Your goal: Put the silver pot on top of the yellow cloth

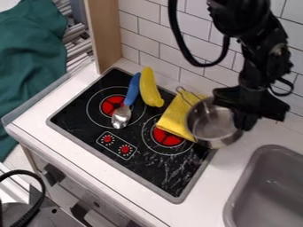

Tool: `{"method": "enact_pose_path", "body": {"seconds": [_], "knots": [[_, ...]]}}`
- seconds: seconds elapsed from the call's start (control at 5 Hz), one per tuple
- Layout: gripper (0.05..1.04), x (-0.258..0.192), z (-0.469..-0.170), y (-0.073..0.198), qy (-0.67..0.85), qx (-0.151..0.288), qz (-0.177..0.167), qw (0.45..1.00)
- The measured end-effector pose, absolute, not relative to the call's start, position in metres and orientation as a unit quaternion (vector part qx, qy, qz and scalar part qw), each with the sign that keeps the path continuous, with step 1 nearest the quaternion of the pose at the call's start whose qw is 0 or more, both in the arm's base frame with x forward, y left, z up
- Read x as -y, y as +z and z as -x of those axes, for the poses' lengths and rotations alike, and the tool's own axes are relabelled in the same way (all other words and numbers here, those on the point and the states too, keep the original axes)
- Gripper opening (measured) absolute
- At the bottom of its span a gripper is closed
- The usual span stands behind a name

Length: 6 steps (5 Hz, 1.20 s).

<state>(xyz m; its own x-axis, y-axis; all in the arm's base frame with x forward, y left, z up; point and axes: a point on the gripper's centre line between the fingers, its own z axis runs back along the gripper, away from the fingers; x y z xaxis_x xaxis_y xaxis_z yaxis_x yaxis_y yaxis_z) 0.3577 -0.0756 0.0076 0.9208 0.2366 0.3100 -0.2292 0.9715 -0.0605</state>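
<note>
Silver pot (211, 123), just one, seems to overlap the right side of one yellow cloth (174, 117). The gripper (241, 124) is at the pot's rim, closed on it and holding the pot. One banana (149, 88) and one spoon (122, 114) lie on the stove (148, 170).

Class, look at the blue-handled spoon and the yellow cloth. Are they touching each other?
Apart. The camera view shows a strip of black stovetop between the bowl of the blue-handled spoon and the nearest edge of the yellow cloth.
</note>
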Motion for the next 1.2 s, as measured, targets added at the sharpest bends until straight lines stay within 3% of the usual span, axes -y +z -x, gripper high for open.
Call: {"method": "enact_pose_path", "body": {"seconds": [0.4, 0.8, 1.2], "knots": [[0.055, 0.029, -0.365, 0.012, 0.134, 0.156, -0.025, 0.978], [0.055, 0.029, -0.361, 0.010, 0.128, 0.148, -0.014, 0.981], [0.055, 0.044, -0.358, 0.010, 0.101, 0.149, -0.031, 0.983]]}}
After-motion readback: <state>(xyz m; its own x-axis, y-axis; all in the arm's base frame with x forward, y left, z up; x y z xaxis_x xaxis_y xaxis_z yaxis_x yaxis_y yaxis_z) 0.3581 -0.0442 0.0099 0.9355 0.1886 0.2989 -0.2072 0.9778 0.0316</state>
